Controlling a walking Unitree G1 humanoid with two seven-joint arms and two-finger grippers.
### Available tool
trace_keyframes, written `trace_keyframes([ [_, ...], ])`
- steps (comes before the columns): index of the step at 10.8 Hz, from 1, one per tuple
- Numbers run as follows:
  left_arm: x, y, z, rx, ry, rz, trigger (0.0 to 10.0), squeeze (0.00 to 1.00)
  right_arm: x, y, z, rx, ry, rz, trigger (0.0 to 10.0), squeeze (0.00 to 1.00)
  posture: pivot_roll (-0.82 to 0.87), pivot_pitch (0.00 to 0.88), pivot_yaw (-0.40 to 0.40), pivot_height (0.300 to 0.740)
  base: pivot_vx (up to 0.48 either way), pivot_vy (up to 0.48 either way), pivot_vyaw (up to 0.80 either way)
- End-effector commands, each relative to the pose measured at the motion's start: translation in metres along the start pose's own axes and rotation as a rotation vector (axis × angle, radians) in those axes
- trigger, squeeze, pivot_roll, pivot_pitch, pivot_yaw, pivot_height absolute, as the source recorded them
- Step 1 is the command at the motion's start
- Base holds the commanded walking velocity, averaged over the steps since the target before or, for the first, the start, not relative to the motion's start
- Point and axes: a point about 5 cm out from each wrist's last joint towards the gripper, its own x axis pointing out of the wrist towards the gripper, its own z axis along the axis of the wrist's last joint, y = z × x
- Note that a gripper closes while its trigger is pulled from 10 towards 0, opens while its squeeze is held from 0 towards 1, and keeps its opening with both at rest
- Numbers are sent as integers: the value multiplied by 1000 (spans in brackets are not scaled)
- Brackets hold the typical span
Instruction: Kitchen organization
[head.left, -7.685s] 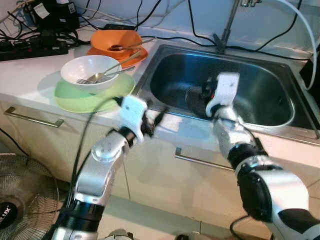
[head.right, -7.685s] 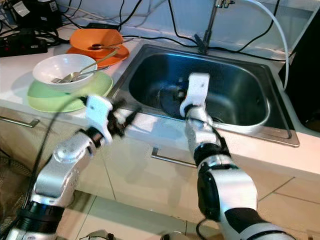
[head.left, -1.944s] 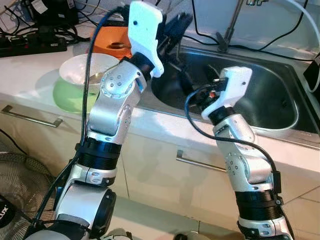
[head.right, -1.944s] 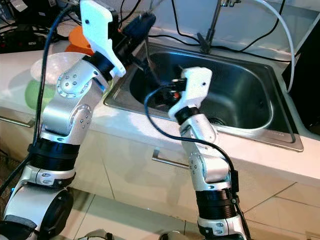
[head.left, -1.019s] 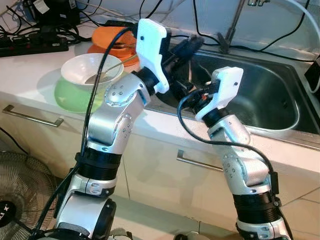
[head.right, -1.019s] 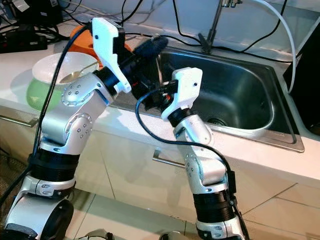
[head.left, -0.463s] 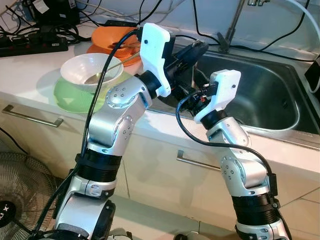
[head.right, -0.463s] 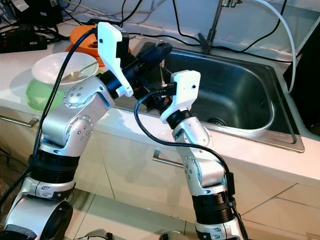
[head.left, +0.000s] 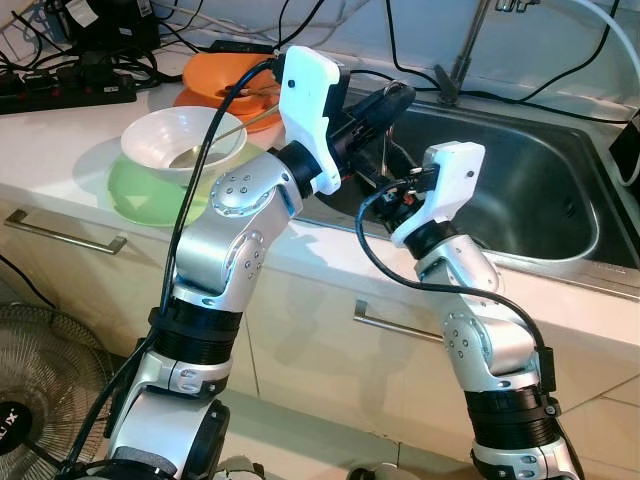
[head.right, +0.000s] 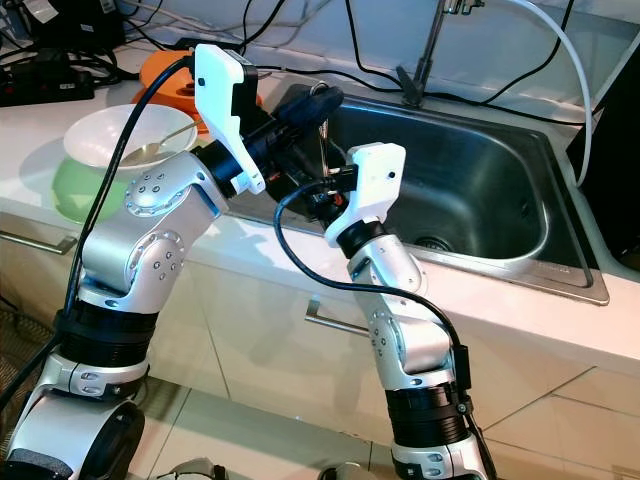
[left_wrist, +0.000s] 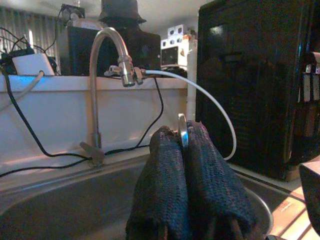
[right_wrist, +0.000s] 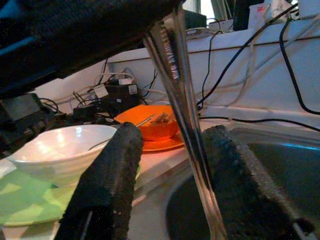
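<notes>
My left gripper (head.left: 388, 98) is raised over the left end of the steel sink (head.left: 520, 225), shut on a thin metal utensil (head.right: 322, 140) that hangs down from it. Its metal edge (left_wrist: 183, 131) shows between the closed fingers (left_wrist: 165, 175). My right gripper (right_wrist: 174, 134) is open just below, one finger on each side of the utensil's handle (right_wrist: 179, 85) without touching it. The utensil's head is hidden. A white bowl (head.left: 183, 148) with a spoon sits on a green plate (head.left: 150, 198) on the counter to the left.
An orange bowl on an orange plate (head.left: 228, 82) stands behind the white bowl. The faucet (head.left: 458, 55) rises at the sink's back rim. Cables and a power strip (head.left: 70, 92) line the back left. A fan (head.left: 30, 400) stands on the floor at lower left.
My left gripper lifted the utensil from the white bowl and swung it right over the sink. My right gripper rose from the basin to bracket its handle. Little moved in the last half second.
</notes>
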Motion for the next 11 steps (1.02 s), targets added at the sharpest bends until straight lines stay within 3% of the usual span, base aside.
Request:
trace_keyframes([
  [1, 2, -7, 2, 1, -4, -33, 10000, 0, 1, -1, 0, -8, 1, -2, 0, 0, 10, 29, -53, 719, 0, 0, 0],
  [11, 3, -8, 4, 2, -13, -39, 10000, 0, 1, -1, -2, -6, 3, -6, 0, 0, 12, 28, -55, 719, 0, 0, 0],
])
